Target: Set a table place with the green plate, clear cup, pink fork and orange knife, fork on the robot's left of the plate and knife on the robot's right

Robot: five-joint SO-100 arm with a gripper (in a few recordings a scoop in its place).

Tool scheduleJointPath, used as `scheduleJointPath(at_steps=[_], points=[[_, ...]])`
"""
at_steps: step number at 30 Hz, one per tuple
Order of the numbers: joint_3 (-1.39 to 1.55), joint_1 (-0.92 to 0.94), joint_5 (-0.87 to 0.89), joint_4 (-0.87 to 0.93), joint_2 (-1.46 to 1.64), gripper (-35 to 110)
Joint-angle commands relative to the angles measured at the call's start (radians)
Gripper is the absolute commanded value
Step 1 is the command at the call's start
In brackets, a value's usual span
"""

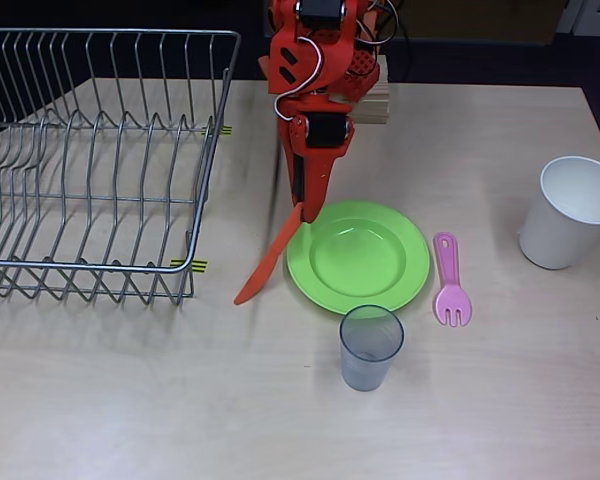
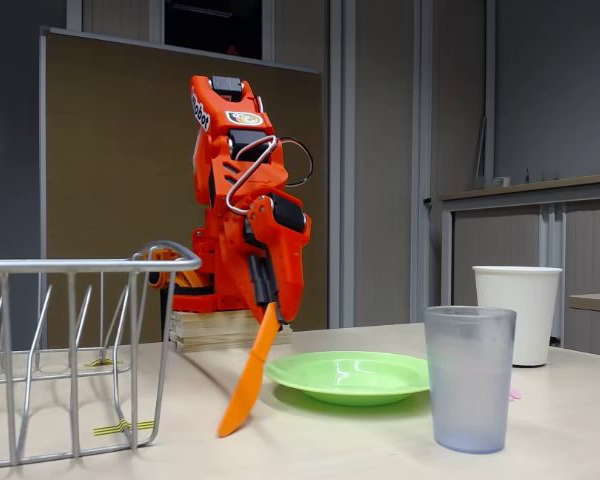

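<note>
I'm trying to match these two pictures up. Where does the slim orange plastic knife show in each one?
Overhead view: the slim orange plastic knife slants down-left from the robot's fingers, just left of the round lime-green plastic plate.
Fixed view: the knife hangs tilted from the fingers, its tip at the table, left of the plate.
Shared landmark: the green plate.

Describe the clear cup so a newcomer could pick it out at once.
In the overhead view, start at the green plate in the middle of the table. Just below its lower rim stands the clear cup. It is small, greyish and see-through, unlike the larger opaque white paper cup at the right.
</note>
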Motion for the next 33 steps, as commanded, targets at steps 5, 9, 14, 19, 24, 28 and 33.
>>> scheduleJointPath(at_steps=[5, 9, 14, 19, 24, 28, 33], points=[[-0.035, -0.025, -0.055, -0.011, 0.020, 0], [-0.028, -0.017, -0.040, -0.009, 0.020, 0], [0.012, 0.000, 0.077, -0.006, 0.017, 2], [0.040, 0.005, 0.156, 0.012, 0.023, 9], [0.060, 0.008, 0.192, 0.017, 0.037, 12], [0.075, 0.008, 0.215, 0.026, 0.057, 11], [0.084, 0.005, 0.225, 0.017, 0.078, 8]])
